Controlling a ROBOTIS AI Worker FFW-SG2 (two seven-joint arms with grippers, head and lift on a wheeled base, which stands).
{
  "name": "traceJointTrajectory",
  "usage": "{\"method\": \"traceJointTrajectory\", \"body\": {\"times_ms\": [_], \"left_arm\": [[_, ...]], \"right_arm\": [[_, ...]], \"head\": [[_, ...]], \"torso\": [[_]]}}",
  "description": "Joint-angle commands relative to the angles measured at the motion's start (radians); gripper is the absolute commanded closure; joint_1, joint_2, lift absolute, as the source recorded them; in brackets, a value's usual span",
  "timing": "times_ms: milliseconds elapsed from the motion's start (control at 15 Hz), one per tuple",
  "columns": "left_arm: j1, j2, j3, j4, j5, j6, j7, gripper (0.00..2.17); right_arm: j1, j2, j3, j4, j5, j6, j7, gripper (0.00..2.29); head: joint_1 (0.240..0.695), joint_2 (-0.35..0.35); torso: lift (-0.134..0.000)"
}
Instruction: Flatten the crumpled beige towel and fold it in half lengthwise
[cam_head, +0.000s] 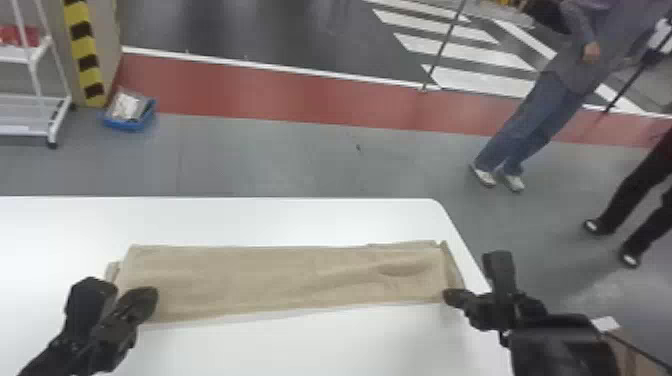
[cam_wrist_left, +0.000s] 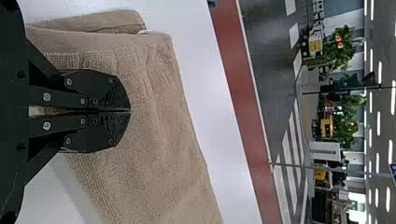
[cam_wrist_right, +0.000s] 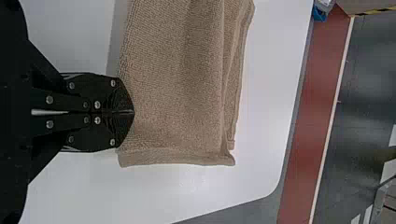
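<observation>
no readable text, no legible labels, brands, numbers or signs

A red floor strip (cam_head: 300, 100) crosses behind the white table (cam_head: 225, 215).

The left end effector (cam_head: 145, 296) hides the near-left corner of the towel (cam_head: 280, 280) in the head view, and the right end effector (cam_head: 452, 297) covers a bit of its near-right corner; whether any cloth is caught between either pair of fingertips cannot be told; the towel's under layers are mostly hidden beneath the top one; its length runs out of both wrist views; the worktop (cam_head: 300, 345) is cut off at the head view's left and bottom edges, as is the white rack (cam_head: 32, 60) at the left; the contents (cam_head: 127, 106) of the blue tray (cam_head: 129, 125) are too blurred to name.
</observation>
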Motion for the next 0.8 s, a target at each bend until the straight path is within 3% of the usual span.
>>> {"method": "traceJointTrajectory", "body": {"times_ms": [0, 400, 733], "left_arm": [[0.0, 0.005, 0.005, 0.002, -0.005, 0.008, 0.004, 1.1], [0.008, 0.016, 0.03, -0.012, -0.005, 0.048, 0.004, 1.1], [0.101, 0.018, 0.06, -0.204, 0.017, 0.076, -0.028, 1.1]], "right_arm": [[0.04, 0.009, -0.004, -0.071, -0.01, 0.053, 0.008, 1.78], [0.04, 0.011, -0.015, -0.082, -0.016, 0.062, 0.008, 1.78], [0.04, 0.035, -0.065, -0.128, -0.037, 0.062, 0.008, 1.77]], "head": [[0.695, -0.35], [0.695, -0.35], [0.695, -0.35]], "torso": [[0.0], [0.0], [0.0]]}}
